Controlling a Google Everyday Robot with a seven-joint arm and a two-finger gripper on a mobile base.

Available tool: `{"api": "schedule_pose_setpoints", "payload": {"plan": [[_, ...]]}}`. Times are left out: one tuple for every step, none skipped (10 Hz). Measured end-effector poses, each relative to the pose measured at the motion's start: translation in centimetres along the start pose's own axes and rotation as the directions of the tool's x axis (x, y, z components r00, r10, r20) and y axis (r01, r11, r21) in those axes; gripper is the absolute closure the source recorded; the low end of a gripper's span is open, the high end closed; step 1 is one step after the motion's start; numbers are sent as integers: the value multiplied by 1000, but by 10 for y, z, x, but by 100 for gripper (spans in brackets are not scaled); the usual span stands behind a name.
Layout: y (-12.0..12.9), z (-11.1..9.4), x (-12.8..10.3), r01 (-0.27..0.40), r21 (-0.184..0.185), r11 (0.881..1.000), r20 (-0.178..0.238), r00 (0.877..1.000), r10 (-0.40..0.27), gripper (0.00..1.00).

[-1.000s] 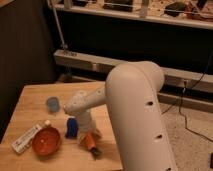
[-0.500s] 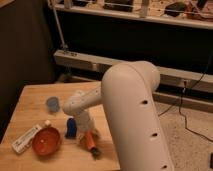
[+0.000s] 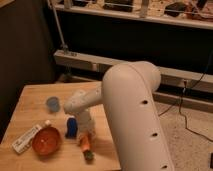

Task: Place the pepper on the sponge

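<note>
One pepper (image 3: 86, 144), one sponge (image 3: 71, 127), one orange-red bowl (image 3: 46, 141), one pale blue cup (image 3: 52, 104) and one white tube (image 3: 27, 138), all on a wooden table (image 3: 30, 97). The bowl's inside shows plain orange-red; the cup's contents cannot be made out. The gripper (image 3: 85, 132) is low over the table, just right of the sponge. The pepper lies on the table directly below it, its upper end meeting the gripper and its green stem end toward the table edge. The pepper is beside the sponge, not on it. The gripper is shut; whether it is pinching the pepper cannot be told.
</note>
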Motion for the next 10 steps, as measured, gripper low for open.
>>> {"api": "schedule_pose_setpoints", "payload": {"plan": [[-3,-3,-1,-8,-6,1000,5,1000,8,100],[-7,-9,-5,-25,-22,999,20,999,25,100],[-9,-12,-5,-33,-30,999,26,999,34,100],[-12,-14,-5,-40,-32,999,28,999,41,100],[-19,-17,-6,-51,-32,998,35,998,52,100],[-21,-19,-5,-56,-38,998,34,998,57,100],[-22,-20,-4,-57,-41,998,34,998,58,100],[-19,-22,-4,-54,-45,998,35,998,56,100],[-20,-24,-3,-57,-50,997,37,998,59,100],[-21,-27,-4,-61,-56,997,42,997,63,100]]}}
